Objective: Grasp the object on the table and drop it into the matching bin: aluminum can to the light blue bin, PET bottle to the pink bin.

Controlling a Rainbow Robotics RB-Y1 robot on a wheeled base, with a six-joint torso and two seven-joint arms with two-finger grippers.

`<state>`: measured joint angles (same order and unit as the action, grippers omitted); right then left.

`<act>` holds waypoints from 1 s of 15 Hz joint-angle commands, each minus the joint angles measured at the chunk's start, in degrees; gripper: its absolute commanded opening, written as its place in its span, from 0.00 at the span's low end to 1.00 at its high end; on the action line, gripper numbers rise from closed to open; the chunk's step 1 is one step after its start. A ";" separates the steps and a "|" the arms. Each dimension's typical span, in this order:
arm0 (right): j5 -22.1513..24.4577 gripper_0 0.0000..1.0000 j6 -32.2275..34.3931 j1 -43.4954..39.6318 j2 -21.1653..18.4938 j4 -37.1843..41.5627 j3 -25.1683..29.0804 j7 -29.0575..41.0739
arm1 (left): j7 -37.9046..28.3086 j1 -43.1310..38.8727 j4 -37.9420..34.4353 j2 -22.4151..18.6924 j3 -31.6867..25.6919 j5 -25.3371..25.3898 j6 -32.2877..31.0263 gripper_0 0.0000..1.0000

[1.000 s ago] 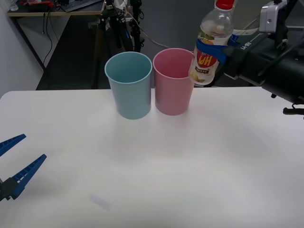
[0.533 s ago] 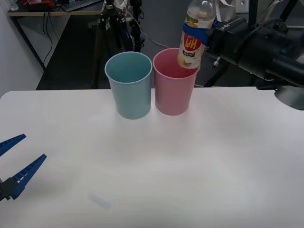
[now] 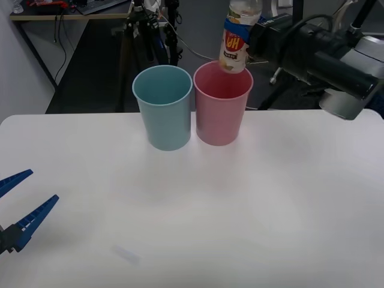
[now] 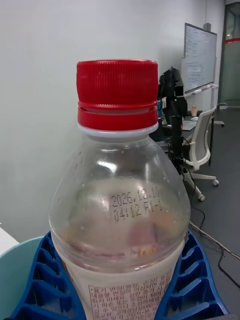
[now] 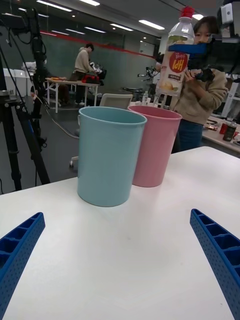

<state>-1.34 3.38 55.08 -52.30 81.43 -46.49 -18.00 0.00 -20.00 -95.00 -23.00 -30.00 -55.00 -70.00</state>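
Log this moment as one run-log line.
right gripper: holding PET bottle over pink bin | left gripper: open, idle near table

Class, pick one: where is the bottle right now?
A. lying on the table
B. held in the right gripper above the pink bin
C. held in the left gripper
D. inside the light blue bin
B: the right gripper is shut on the bottle, which hangs over the pink bin, not yet dropped.
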 commanded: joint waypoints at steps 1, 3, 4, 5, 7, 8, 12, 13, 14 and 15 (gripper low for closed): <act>0.90 0.00 -0.04 0.73 2.46 -2.95 0.00 -0.20 | 0.00 0.00 0.00 0.00 0.00 0.00 0.00 1.00; 1.52 0.00 -0.04 1.09 3.61 -4.44 0.00 -0.28 | 0.00 0.00 0.00 0.00 0.00 0.00 0.00 1.00; 1.96 0.00 -0.04 1.26 4.13 -5.06 0.00 -0.28 | 0.00 0.00 0.00 0.00 0.00 0.00 0.00 1.00; 2.22 0.00 -0.04 1.35 4.66 -5.41 0.00 -0.28 | 0.00 0.00 0.00 0.00 0.00 0.00 0.00 1.00; 2.92 0.00 -0.04 1.53 5.36 -6.46 0.00 -0.37 | 0.00 0.00 0.00 0.00 0.00 0.00 0.00 1.00; 3.27 0.00 -0.04 1.70 5.80 -6.90 0.00 -0.11 | 0.00 0.00 0.00 0.00 0.00 0.00 0.00 1.00; 3.98 0.00 -0.04 2.23 6.60 -8.13 0.08 0.07 | 0.00 0.00 0.00 0.00 0.00 0.00 0.00 1.00; 4.06 0.35 -0.04 2.23 6.60 -8.04 0.08 0.16 | 0.00 0.00 0.00 0.00 0.00 0.00 0.00 1.00; 4.06 0.68 -0.04 2.23 6.60 -7.96 0.08 0.16 | 0.00 0.00 0.00 0.00 0.00 0.00 0.00 1.00; 4.06 0.95 -0.04 2.14 6.60 -7.87 0.08 0.16 | 0.00 0.00 0.00 0.00 0.00 0.00 0.00 1.00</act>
<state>2.71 3.34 57.30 -45.70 73.47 -46.42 -17.84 0.00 -20.00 -95.00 -23.00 -30.00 -55.00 -70.00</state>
